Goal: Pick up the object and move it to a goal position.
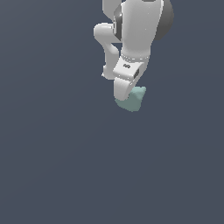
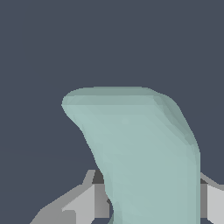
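The object (image 1: 134,100) is a small pale teal-green block with rounded corners. In the exterior view it pokes out below the white hand of the arm, tilted. The wrist view shows the object (image 2: 144,153) large and close, standing between the two grey fingers (image 2: 85,203), which press against its sides. My gripper (image 1: 127,92) is shut on the object; in the exterior view its fingertips are hidden behind the hand and the block.
A plain dark blue-grey surface (image 1: 57,166) fills the whole scene in both views. The white arm (image 1: 135,30) comes down from the upper edge of the exterior view.
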You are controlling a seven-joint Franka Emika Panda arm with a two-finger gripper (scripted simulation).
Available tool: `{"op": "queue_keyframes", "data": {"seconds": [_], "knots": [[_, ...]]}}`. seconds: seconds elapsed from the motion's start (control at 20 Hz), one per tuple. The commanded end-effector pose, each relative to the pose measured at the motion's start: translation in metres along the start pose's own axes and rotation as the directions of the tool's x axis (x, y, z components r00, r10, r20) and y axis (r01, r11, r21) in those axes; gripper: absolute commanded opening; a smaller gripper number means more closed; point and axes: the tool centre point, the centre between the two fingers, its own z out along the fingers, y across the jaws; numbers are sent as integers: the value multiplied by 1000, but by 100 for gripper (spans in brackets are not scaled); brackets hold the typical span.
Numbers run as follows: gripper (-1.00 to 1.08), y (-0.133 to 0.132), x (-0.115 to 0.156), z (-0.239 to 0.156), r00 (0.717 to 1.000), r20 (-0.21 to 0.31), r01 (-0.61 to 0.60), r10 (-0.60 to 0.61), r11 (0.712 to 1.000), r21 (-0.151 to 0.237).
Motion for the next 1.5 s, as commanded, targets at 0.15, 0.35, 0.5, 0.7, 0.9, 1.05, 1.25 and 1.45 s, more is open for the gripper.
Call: {"op": "queue_keyframes", "data": {"seconds": [0.15, 0.35, 0.5, 0.7, 0.9, 1.05, 1.25, 1.45], "knots": [[-100, -11, 3, -61, 1000, 0, 0, 0, 1000, 1], [-100, -17, 6, -103, 1000, 0, 0, 0, 1000, 1], [-100, -22, 8, -134, 1000, 0, 0, 0, 1000, 1], [-100, -26, 11, -172, 1000, 0, -1, 1, 1000, 0], [-100, -30, 13, -201, 1000, 0, -1, 1, 1000, 0], [-100, -31, 14, -216, 1000, 0, -2, 2, 1000, 0], [-100, -32, 16, -230, 1000, 0, -3, 3, 1000, 0], [-100, -33, 17, -238, 1000, 0, -3, 3, 1000, 0]]}}
